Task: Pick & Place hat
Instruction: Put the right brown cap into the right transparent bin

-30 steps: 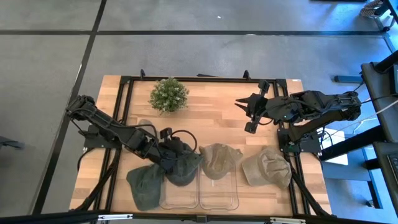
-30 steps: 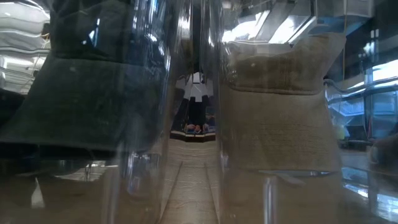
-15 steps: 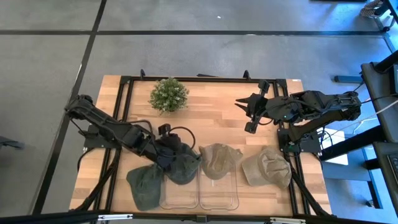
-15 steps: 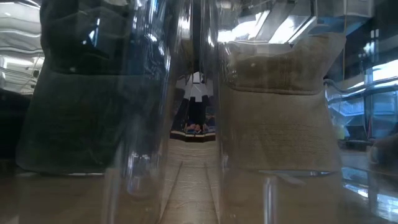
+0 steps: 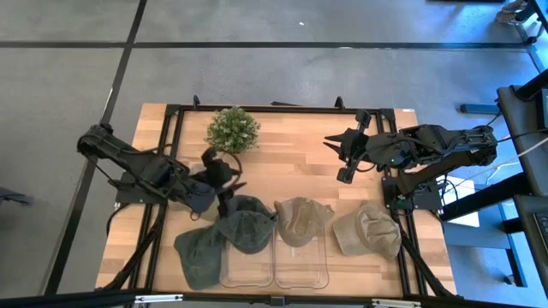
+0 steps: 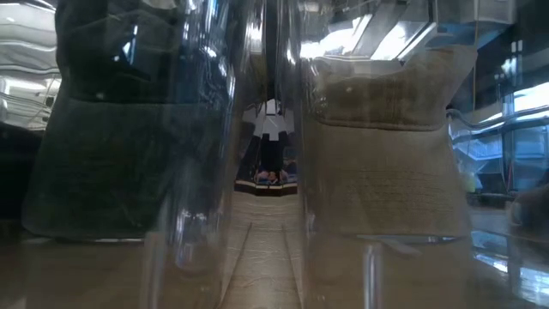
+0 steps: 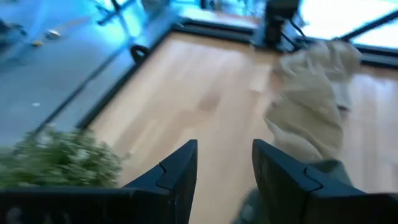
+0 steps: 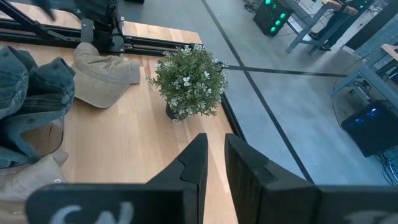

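Note:
A dark green hat point(image 5: 246, 228) lies slumped over the far rim of the left clear bin point(image 5: 247, 272); the low view shows it through the bin wall point(image 6: 120, 137). A tan hat point(image 5: 300, 218) sits the same way in the right clear bin point(image 5: 301, 270) and also shows in the low view point(image 6: 386, 146). A second green hat point(image 5: 198, 254) lies on the table left of the bins, and a second tan hat point(image 5: 369, 230) lies to their right. My left gripper point(image 5: 226, 197) point(image 7: 224, 168) hangs open and empty just beyond the dark green hat. My right gripper point(image 5: 342, 159) point(image 8: 216, 163) waits shut over the far right of the table.
A small potted plant point(image 5: 232, 130) point(image 8: 188, 81) stands near the table's far edge, close behind my left arm. Bare wood lies between the plant and my right gripper. A black frame point(image 5: 175, 128) runs around the table top.
My left gripper has let go of the dark green hat and drawn back up toward the table's far left. The hat has sunk lower into the left bin and lies still there. My right arm has kept still.

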`<state>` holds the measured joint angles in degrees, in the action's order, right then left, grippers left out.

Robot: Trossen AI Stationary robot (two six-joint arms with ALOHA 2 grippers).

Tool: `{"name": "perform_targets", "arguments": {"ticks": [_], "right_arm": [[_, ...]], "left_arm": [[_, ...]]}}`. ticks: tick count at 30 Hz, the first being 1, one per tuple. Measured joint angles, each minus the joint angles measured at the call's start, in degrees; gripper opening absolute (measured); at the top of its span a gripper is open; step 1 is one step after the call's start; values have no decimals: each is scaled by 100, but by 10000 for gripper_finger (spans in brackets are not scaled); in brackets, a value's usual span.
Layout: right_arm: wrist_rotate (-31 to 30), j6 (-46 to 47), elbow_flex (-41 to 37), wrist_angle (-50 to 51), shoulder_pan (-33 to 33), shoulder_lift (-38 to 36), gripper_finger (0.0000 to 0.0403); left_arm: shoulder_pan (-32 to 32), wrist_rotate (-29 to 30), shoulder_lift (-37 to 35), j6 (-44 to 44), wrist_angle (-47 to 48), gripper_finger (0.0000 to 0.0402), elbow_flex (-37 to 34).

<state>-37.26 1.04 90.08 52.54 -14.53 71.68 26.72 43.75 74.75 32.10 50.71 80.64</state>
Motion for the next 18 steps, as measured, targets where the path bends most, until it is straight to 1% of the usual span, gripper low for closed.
{"name": "perform_targets", "arguments": {"ticks": [6,13,18], "right_arm": [[0,0,0,-1,1,0,58],[0,0,0,0,0,0,58],[0,0,0,-1,-1,0,58]], "left_arm": [[0,414,-110,-485,6,144,0],[-86,953,-108,-1498,8,144,0],[-295,1483,-108,-1483,4,144,0]]}}
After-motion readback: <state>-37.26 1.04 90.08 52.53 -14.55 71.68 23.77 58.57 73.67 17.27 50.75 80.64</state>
